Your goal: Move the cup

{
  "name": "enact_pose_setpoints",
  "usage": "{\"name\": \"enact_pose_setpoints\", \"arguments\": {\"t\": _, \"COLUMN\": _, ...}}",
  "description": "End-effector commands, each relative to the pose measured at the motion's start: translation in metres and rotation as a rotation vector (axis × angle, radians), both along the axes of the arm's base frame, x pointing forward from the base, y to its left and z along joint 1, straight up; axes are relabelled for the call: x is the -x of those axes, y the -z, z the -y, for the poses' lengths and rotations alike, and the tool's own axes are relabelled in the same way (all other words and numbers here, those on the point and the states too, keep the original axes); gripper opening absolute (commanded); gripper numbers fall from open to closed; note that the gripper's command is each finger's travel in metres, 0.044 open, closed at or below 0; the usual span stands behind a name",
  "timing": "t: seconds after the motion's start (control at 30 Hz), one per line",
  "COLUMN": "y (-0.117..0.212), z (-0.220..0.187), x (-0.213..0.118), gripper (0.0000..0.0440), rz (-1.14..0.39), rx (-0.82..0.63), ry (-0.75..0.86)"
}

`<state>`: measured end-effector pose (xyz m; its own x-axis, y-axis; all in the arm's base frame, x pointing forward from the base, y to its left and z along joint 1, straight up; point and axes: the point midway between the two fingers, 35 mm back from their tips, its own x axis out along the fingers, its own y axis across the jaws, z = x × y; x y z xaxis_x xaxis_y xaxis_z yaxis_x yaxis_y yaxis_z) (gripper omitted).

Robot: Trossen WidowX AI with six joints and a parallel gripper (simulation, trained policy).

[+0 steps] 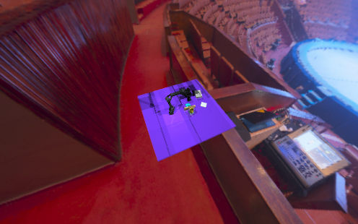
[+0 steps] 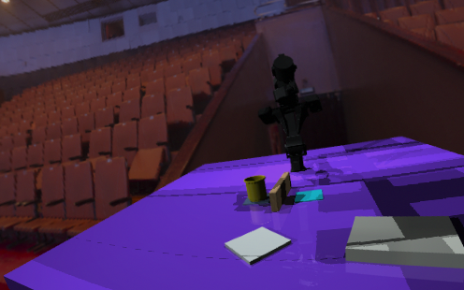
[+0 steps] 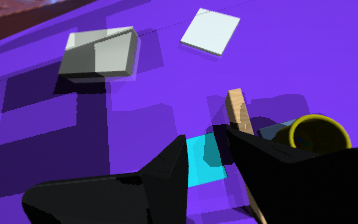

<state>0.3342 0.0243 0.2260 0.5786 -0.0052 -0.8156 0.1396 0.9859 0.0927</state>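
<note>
Yellow cup [image 1: 191, 111] [image 2: 255, 189] [image 3: 320, 134] upright — beside the parted gripper [image 1: 189, 99] [image 3: 206, 138], not between its fingers.

A black six-joint arm [image 1: 169, 99] [image 2: 292, 117] stands upright from its base, its upper links bent over and reaching out above the tabletop [image 1: 173, 134] [image 2: 187, 224] [image 3: 145, 92], as its end effector [image 1: 189, 98] [image 3: 206, 138] hangs raised, two dark, tapering fingers parted with a gap between their tips, nothing gripped, both reaching into the wrist view from its lower edge
</note>
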Motion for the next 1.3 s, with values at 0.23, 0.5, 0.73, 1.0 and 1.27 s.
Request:
{"name": "enact_pose_setpoints", "arguments": {"t": 0.23, "y": 0.012, "z": 0.01, "x": 0.004, "gripper": 0.0133, "rz": -0.149, "rx": 0.042, "ry": -0.013}}
{"name": "enact_pose_setpoints", "arguments": {"t": 0.5, "y": 0.02, "z": 0.021, "x": 0.007, "gripper": 0.0132, "rz": -0.259, "rx": 0.071, "ry": -0.027}}
{"name": "enact_pose_setpoints", "arguments": {"t": 0.73, "y": 0.029, "z": 0.032, "x": 0.009, "gripper": 0.0121, "rz": -0.351, "rx": 0.096, "ry": -0.047}}
{"name": "enact_pose_setpoints", "arguments": {"t": 1.0, "y": 0.043, "z": 0.047, "x": 0.012, "gripper": 0.0115, "rz": -0.454, "rx": 0.12, "ry": -0.075}}
{"name": "enact_pose_setpoints", "arguments": {"t": 1.27, "y": 0.059, "z": 0.064, "x": 0.014, "gripper": 0.0116, "rz": -0.541, "rx": 0.137, "ry": -0.099}}
